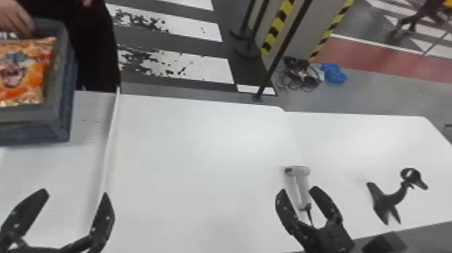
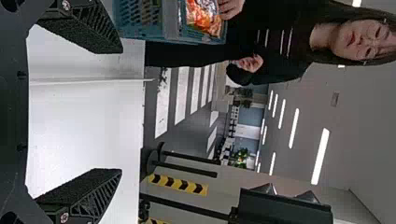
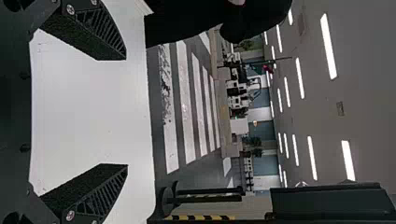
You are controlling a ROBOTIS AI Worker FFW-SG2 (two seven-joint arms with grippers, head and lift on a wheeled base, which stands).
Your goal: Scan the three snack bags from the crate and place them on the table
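Pointing leftward, the scanner (image 1: 299, 171) lies on the table (image 1: 201, 151), its long handle running toward the right gripper (image 1: 298, 189), framed between parted fingers.

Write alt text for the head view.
Left gripper and right gripper hover open over white tables, with a handheld scanner and black stand on the right. At upper left, a crate holds an orange snack bag beside a person's hand.
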